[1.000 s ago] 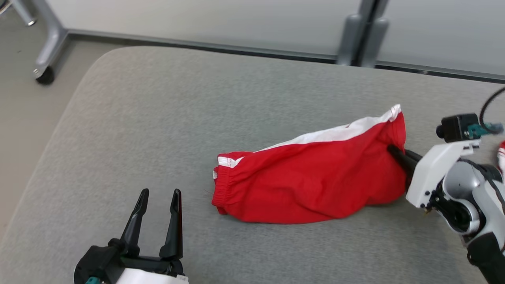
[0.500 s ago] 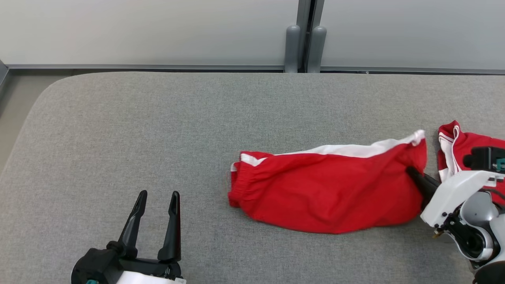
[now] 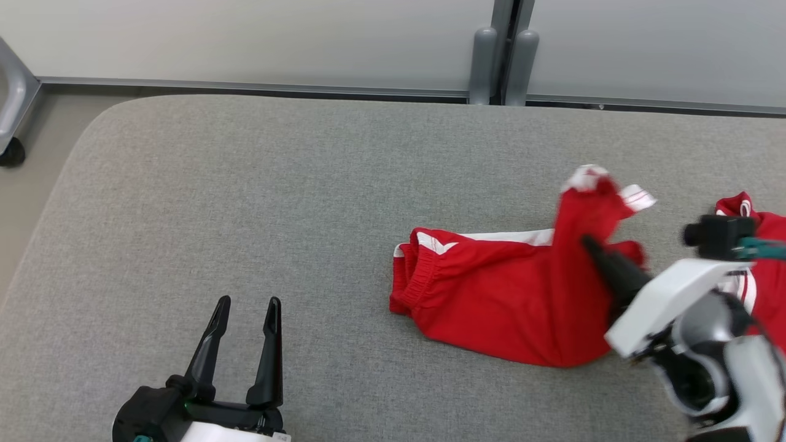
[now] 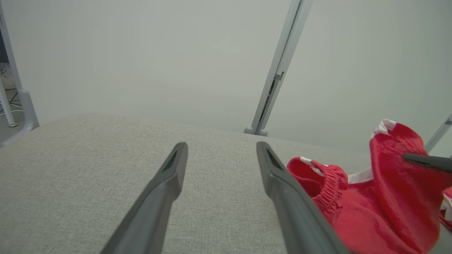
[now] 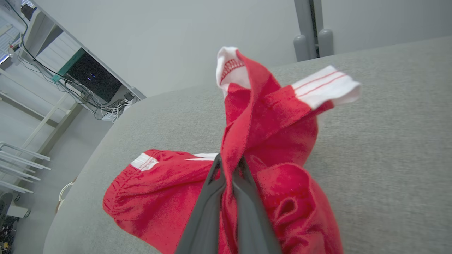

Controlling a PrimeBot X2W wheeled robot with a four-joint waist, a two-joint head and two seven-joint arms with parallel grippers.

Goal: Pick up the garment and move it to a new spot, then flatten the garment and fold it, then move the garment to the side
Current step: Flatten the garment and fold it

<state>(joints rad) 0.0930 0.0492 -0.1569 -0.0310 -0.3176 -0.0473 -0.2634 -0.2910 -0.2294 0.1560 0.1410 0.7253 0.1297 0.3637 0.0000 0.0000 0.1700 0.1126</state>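
Nearest the robot, the left gripper [image 3: 249, 301] is seen low at the left over the grey padded surface [image 3: 245, 184]. Its two fingers are spread wide with nothing between them, and it stands well apart from the garment.

At the lower right, the right gripper [image 3: 587, 240] is found with its fingers pressed together on a fold of the red garment [image 3: 491, 294]. The cloth is pinched between the tips, as is confirmed in the right wrist view.

The gripped end, with its white-trimmed hem [image 3: 637, 197], is raised off the surface and bunched. The elastic waistband [image 3: 414, 276] and most of the body lie on the surface, right of centre.

A second red item [image 3: 761, 227] is noted just beyond the right arm, at the right edge. Whether it touches the garment cannot be told.

Farther back, the rear edge of the surface and two grey posts [image 3: 503, 61] before a pale wall are recorded.

Assessment: the folding is judged begun but not complete, since the lifted end is still being carried over toward the waistband. The rest of the folding and the final move aside are judged outstanding.
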